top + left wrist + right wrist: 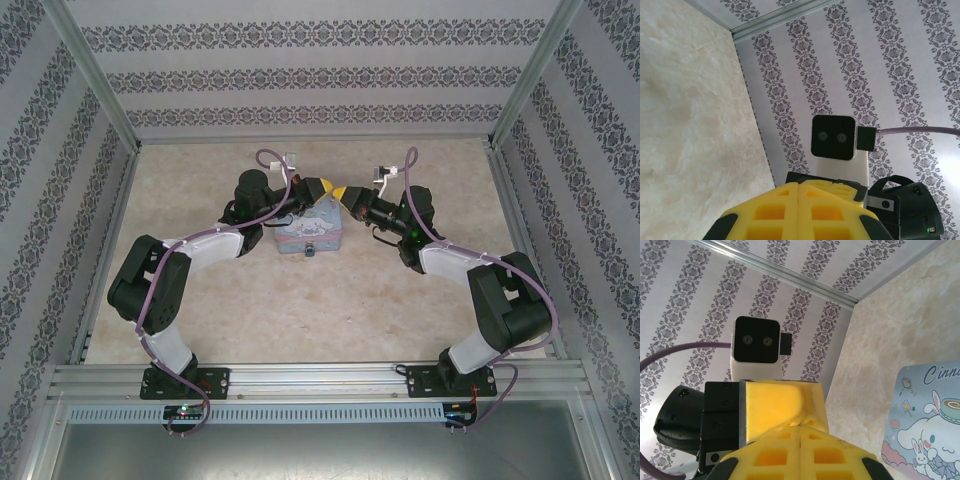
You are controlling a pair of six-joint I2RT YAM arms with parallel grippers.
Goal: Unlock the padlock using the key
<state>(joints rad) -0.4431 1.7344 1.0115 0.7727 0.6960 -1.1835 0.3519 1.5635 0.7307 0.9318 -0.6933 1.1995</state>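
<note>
My left hand (322,187) and right hand (345,196) meet tip to tip over the 12 o'clock edge of the cartoon tin (312,232). The left reaches in from 9 o'clock and the right from 3 o'clock. Both hands are pressed together. In my left wrist view the yellow fingers (765,215) close on one seam, and in my right wrist view the fingers (835,460) do the same. I can see nothing pinched in either. The tin lies flat near the middle of the desk (400,310). The padlock (311,251) is a tiny blue speck at the tin's 6 o'clock edge, and it looks to be touching it. The key is too small for me to make out.
</note>
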